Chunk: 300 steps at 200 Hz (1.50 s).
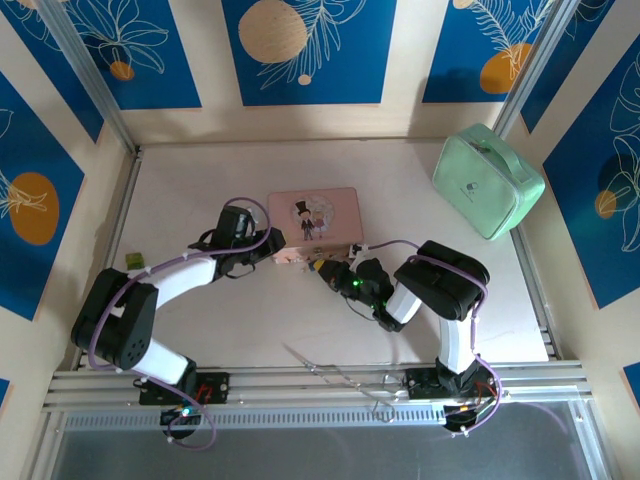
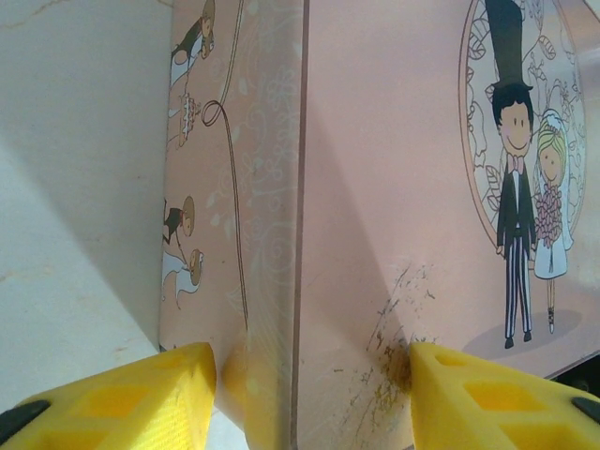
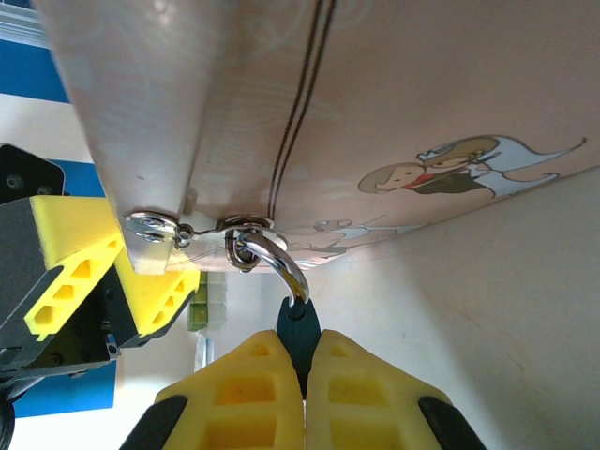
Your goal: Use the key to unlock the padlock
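Right gripper [image 3: 305,375]: the two yellow fingers are pressed together on the dark blue body of the padlock [image 3: 298,328], with only a thin slice of the body showing between them. The padlock's silvery shackle [image 3: 281,262] curves up from the body and passes through the metal hasp ring [image 3: 246,228] on the front wall of the pink tin box [image 3: 394,84]. The padlock therefore hangs at the box's near face, just above the table [image 1: 250,320].

Left gripper [image 2: 305,398]: it is clamped across the near left corner of the same box. One of its fingers [image 2: 141,394] lies against the side wall and the other against the lid, where the paint is scuffed.

Printing on the box: a cartoon groom in a top hat beside a bride with a bouquet, set in an oval on the lid. Smaller wedding figures and a looping line decorate the walls. No lettering can be read.

Surroundings: a mint-green case [image 1: 488,180] lies at the far right corner of the table, well apart from the box; its small dark mark is too small to read. A small green block [image 1: 134,262] sits near the left edge, beside the left arm.
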Each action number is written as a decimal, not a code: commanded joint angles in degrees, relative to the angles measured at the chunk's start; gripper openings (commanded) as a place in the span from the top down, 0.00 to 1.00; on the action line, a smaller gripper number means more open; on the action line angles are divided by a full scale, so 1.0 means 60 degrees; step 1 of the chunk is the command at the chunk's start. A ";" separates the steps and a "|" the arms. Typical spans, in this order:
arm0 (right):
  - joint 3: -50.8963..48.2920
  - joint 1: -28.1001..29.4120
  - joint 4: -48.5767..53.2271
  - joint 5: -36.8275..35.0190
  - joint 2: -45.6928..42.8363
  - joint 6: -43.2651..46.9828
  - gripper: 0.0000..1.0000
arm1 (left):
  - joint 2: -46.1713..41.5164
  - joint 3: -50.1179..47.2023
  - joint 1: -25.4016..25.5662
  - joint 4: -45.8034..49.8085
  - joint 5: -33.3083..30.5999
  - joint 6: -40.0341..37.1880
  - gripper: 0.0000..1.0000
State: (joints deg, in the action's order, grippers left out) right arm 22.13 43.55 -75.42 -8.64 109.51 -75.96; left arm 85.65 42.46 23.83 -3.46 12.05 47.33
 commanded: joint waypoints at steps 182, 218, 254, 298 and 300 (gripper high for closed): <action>0.0370 -0.0029 0.1545 0.0035 -0.0368 0.0186 1.00 | 0.0663 0.0373 -0.0369 0.1422 -0.0808 0.0188 0.34; 0.0324 -0.0067 0.1270 0.0024 -0.0337 0.0166 1.00 | 0.0638 -0.0053 -0.0369 0.1271 -0.0793 0.0342 0.37; 0.0340 -0.0054 0.1301 -0.0133 -0.0422 0.0078 1.00 | 0.0557 -0.0288 -0.0369 0.1084 -0.0674 0.0416 0.39; 0.0383 -0.0008 0.1378 -0.0269 -0.0496 0.0034 1.00 | 0.0491 -0.0488 -0.0369 0.1021 -0.0675 0.0463 0.39; 0.0384 -0.0007 0.1400 -0.0279 -0.0505 0.0034 1.00 | 0.0491 -0.0489 -0.0369 0.1032 -0.0676 0.0462 0.39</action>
State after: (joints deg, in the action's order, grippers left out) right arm 24.91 43.44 -68.71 -8.67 107.87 -75.48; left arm 86.32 42.50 22.81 -4.38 11.99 49.78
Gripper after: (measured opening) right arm 0.045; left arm 0.610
